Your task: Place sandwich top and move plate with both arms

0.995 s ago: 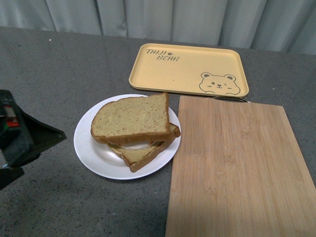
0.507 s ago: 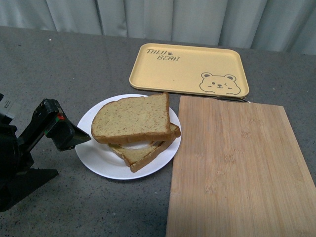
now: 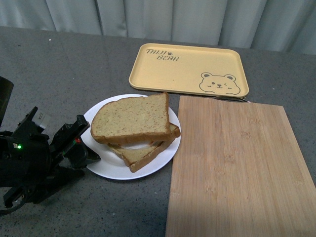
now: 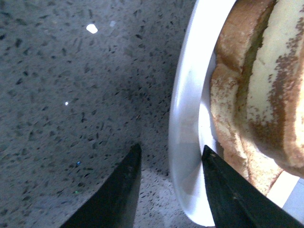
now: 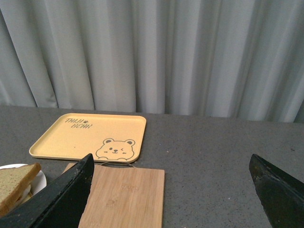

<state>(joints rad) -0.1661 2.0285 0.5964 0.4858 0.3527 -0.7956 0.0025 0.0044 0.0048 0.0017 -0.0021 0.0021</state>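
Front view: a white plate (image 3: pixel 98 162) sits on a grey speckled table (image 3: pixel 54 69). The top slice (image 3: pixel 131 118) of brown bread lies on the plate, resting askew on a lower slice (image 3: pixel 144 150), with something pale showing between them. A yellow bear-print tray (image 3: pixel 187 69) lies behind the plate. A wooden board (image 3: pixel 237 168) lies to the plate's right, its edge just beside the rim. The black left gripper (image 3: pixel 83 144) is low over the table at the plate's left rim. From here it is unclear how far apart its fingers are.

Left wrist view: the left gripper (image 4: pixel 171 148) is parted, and the plate (image 4: pixel 183 123) rim runs between its two black fingers (image 4: pixel 116 190). One finger is over the table (image 4: pixel 71 95) and the other over the plate's inner surface. Whether either one touches the plate cannot be told. The stacked bread (image 4: pixel 232 104) fills the plate beyond the rim.

Right wrist view: the right gripper (image 5: pixel 171 159) is raised above the table, fingers (image 5: pixel 61 199) spread wide and holding nothing. Beneath it lie the board (image 5: pixel 123 194) and the tray (image 5: pixel 90 135). A corner of the top slice (image 5: pixel 15 183) and a sliver of plate (image 5: pixel 41 179) show at the picture's edge. A grey curtain (image 5: pixel 166 57) hangs behind the table.
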